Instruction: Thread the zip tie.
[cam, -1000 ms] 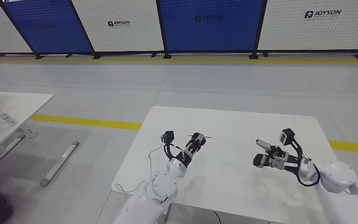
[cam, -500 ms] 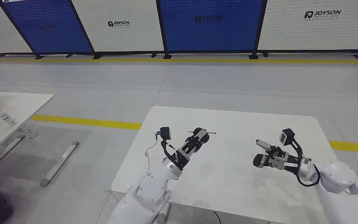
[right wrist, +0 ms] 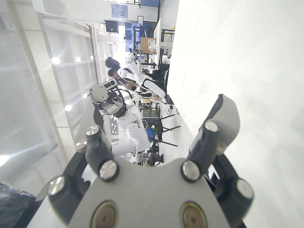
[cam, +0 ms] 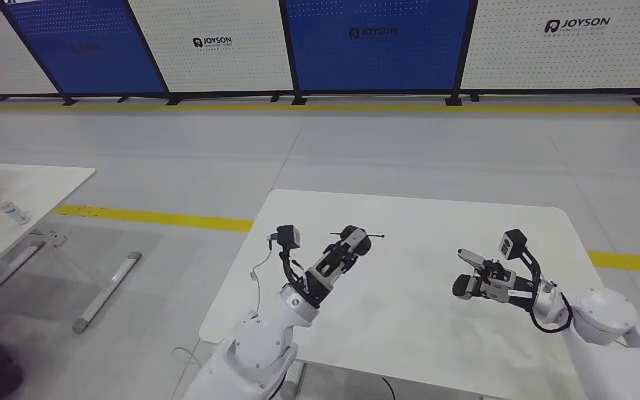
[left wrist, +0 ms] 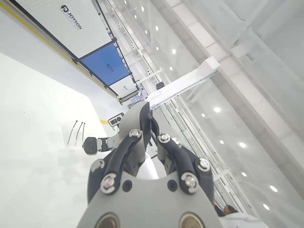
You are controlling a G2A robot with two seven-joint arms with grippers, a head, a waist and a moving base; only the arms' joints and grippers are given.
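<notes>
Over the left half of the white table [cam: 420,330] my left gripper [cam: 356,237] is raised, shut on a thin black zip tie [cam: 374,236] that sticks out towards the right. In the left wrist view its fingers [left wrist: 142,117] are pressed together, and three loose zip ties [left wrist: 76,132] lie on the table beside the right gripper [left wrist: 91,145]. My right gripper [cam: 463,272] is at the right side of the table, open, with nothing between its fingers. In the right wrist view it [right wrist: 158,110] faces the left gripper [right wrist: 98,93] across the table [right wrist: 237,48].
The table's near edge runs just below both arms. Another white table [cam: 30,200] stands off to the left across the floor. Blue and white partition panels [cam: 380,45] line the back.
My left arm has swung its wrist a little to the left and lifted, and the zip tie now points further right. The right arm has not moved.
</notes>
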